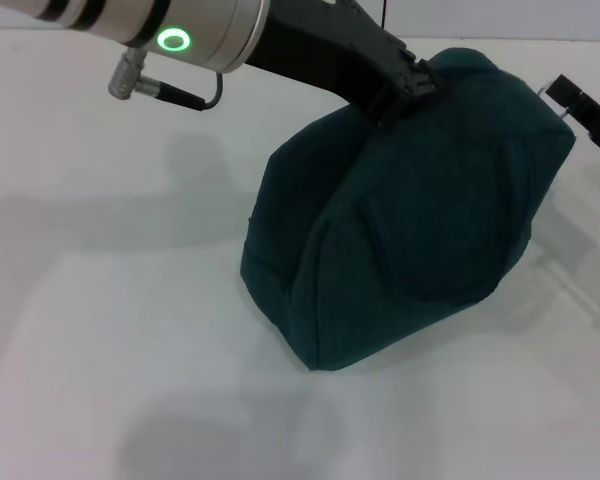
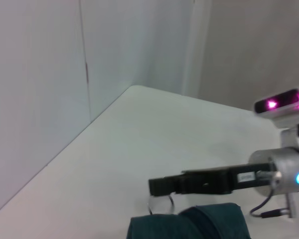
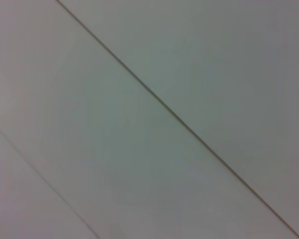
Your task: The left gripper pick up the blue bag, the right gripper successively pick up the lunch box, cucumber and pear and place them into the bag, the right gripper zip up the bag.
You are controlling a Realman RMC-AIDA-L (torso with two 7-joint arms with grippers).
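My left gripper (image 1: 408,88) sits at the top of the blue bag (image 1: 410,210), its black fingers buried in the fabric at the upper edge, pinching it so the bag hangs tilted with its lower corner resting on the white table (image 1: 110,300). My right gripper (image 2: 162,186) is just beside the bag's top on the far side; its fingers are shut. The bag's top looks closed from above. My right wrist camera shows only a pale seamed surface.
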